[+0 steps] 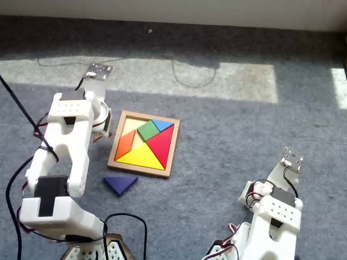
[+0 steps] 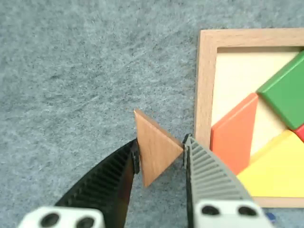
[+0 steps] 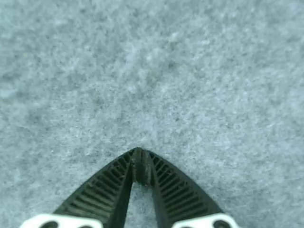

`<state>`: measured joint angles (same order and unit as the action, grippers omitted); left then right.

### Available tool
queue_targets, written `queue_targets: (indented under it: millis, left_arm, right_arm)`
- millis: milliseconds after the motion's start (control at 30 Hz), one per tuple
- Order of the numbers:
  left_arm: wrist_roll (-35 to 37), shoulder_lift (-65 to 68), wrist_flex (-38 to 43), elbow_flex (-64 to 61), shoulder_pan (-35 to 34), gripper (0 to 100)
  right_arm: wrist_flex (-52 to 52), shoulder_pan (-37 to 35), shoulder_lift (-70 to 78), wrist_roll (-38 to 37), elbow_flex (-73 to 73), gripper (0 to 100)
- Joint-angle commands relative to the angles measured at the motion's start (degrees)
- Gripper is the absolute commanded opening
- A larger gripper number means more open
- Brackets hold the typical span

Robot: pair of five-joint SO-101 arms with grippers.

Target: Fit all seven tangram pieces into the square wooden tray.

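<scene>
Clamping the brown triangle (image 2: 154,140) just outside the tray (image 2: 205,85), the left claw (image 2: 160,148) should lift it clear over the rim before turning it into the bare corner; the right claw (image 3: 141,164) sits clenched, empty.

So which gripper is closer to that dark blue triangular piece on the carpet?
Left. The left gripper, holding a pale wooden triangle, sits just beyond the dark blue triangular piece, beside the square wooden tray; the right gripper is far across the grey carpet.

Loose triangle (image 1: 120,184) lies just before the tray (image 1: 138,169).
</scene>
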<state>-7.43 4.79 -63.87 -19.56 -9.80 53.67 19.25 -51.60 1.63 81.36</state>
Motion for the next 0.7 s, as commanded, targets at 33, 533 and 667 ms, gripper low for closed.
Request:
queue_targets:
  millis: [33, 533, 667]
  left_arm:
    - [0.35, -7.96, -3.6, -0.04, 3.12, 14]
    - [5.01, -8.13, -0.09, -4.53, 16.92, 14]
    - [6.59, -5.58, 3.69, -6.29, 19.3, 14]
  right_arm:
    - [-0.4, 1.27, -0.4, -0.53, 0.04, 0.5]
    - [-0.4, 1.27, -0.4, -0.53, 0.04, 0.5]
    - [-0.4, 1.27, -0.4, -0.53, 0.04, 0.5]
